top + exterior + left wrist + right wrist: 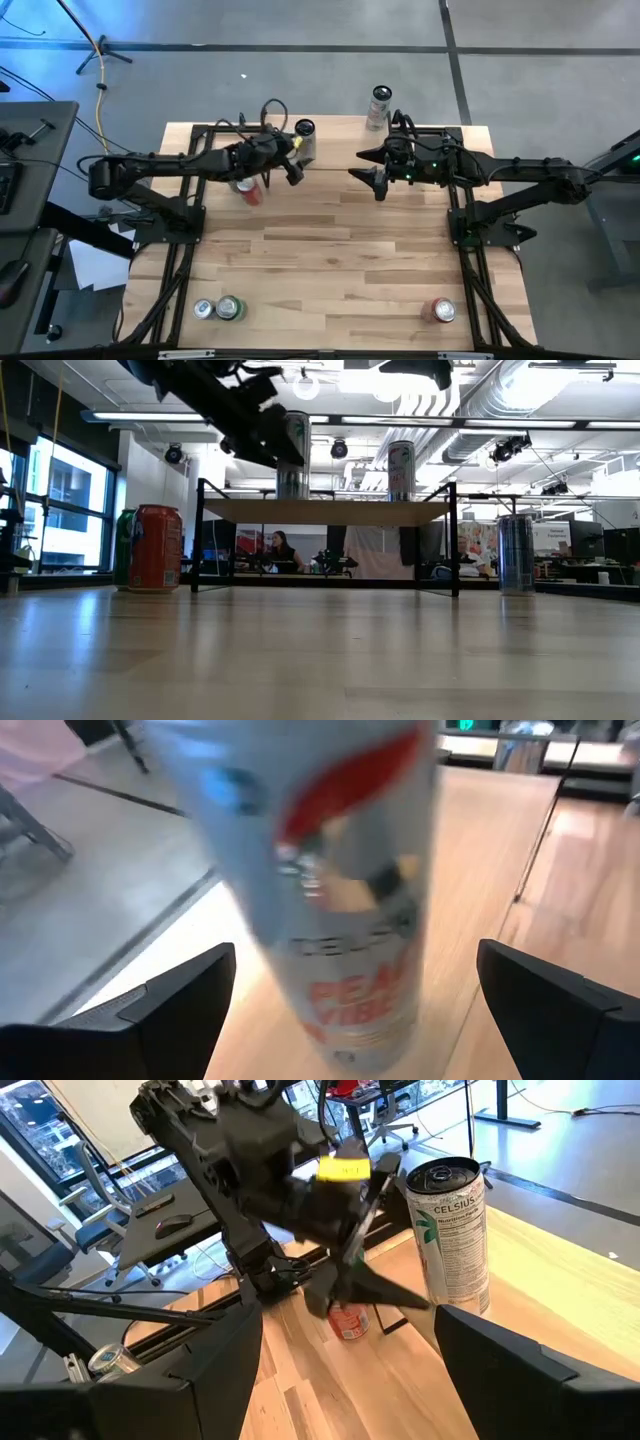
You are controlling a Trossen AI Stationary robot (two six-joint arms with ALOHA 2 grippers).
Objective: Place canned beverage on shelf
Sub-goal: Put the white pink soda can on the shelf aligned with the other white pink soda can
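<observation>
Left wrist view: upright can [340, 890] stands on the shelf [480, 840], between the wide-open left gripper [360, 1010]; right gripper [340, 1370], part-open and empty, waits beside.

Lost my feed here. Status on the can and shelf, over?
Left gripper open, fingers either side of white can on shelf. Right gripper open, empty, waiting alongside. Second can on shelf, clear.
</observation>
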